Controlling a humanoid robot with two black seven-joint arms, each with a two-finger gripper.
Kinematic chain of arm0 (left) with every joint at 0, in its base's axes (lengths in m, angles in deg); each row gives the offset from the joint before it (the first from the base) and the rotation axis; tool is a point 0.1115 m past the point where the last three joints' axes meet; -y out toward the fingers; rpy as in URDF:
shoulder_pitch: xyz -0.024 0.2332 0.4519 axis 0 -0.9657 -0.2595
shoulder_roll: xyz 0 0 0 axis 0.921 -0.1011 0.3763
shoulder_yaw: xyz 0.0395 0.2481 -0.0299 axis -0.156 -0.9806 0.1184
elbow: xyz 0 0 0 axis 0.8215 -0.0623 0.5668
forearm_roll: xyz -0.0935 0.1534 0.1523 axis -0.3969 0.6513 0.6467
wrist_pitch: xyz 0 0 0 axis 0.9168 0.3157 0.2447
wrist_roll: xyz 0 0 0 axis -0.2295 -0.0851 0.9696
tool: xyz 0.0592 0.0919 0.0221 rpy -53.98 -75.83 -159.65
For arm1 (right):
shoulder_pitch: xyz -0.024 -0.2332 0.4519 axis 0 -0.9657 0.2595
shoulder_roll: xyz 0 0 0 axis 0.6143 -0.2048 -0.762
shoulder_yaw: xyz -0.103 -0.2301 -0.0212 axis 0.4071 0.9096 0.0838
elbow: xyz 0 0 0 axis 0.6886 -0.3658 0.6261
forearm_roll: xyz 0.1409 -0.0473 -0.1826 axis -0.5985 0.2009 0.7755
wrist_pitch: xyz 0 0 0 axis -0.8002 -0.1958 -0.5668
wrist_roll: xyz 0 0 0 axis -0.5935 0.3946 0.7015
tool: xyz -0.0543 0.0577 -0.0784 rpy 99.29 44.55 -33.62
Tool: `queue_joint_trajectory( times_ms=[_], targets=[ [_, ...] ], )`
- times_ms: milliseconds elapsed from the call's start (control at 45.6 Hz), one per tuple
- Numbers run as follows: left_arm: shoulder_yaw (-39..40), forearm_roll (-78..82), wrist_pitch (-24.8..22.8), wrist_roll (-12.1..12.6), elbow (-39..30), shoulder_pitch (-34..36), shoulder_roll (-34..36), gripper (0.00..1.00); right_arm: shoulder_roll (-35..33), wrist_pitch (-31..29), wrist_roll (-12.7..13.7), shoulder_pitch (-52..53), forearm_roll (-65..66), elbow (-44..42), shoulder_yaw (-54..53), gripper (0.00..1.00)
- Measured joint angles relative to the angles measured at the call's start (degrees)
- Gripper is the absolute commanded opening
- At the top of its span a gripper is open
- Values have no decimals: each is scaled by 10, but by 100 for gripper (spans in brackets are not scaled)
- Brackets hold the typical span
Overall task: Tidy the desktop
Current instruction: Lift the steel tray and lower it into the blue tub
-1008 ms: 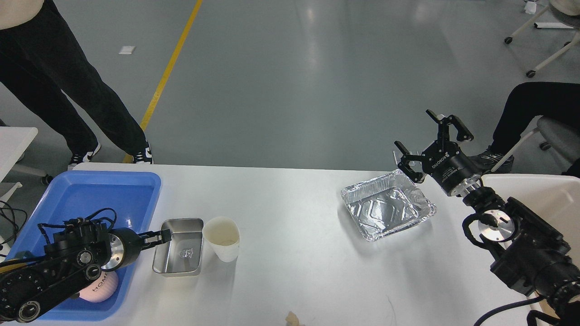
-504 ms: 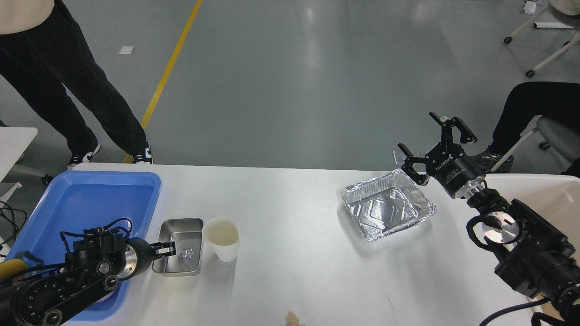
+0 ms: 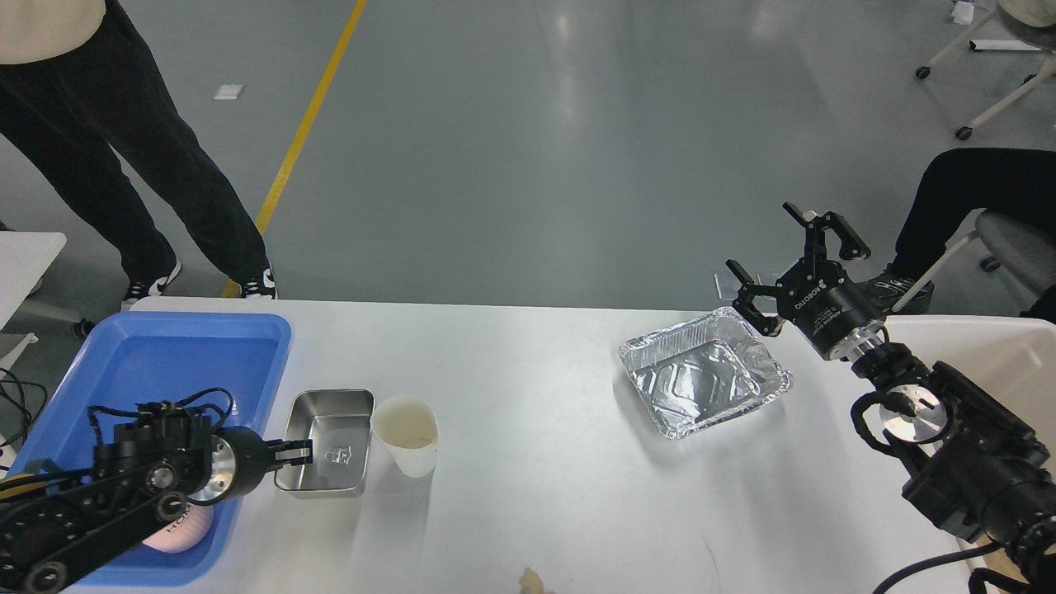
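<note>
White and faintly glossy, the counter (image 3: 536, 396) fills the lower half of the head view, its far edge running from behind the blue tray (image 3: 157, 363) across to the right. Taking the steel tin (image 3: 326, 441) as the landmark: it lies at the counter's left end, and the left claw (image 3: 299, 452) has its fingers pinched on the tin's left rim. Just left of the tin sits the blue tray, holding a pink rounded object (image 3: 177, 524) partly hidden by the arm. Touching or nearly touching the tin's right side stands a white paper cup (image 3: 406, 433), tilted slightly. Well to the right of the tin rests a foil pan (image 3: 701, 381). Past the pan's far right corner hovers the right claw (image 3: 785, 256), fingers spread wide with nothing between them. Near the counter's front edge, right of the tin, lies a small tan scrap (image 3: 532, 582).
</note>
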Motion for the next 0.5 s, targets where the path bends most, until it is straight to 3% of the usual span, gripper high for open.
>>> queue_joint_trajectory(
  times_ms=[197, 372, 504],
  targets=[
    [114, -63, -142, 0, -142, 9, 178, 0, -5, 1, 0, 4, 0, 0, 0, 100],
    [325, -163, -320, 4, -194, 26, 292, 0, -5, 3, 1, 6, 0, 5, 0, 100],
    [426, -197, -357, 16, -182, 78, 314, 0, -4, 12, 1, 7, 0, 23, 0, 100]
  ],
)
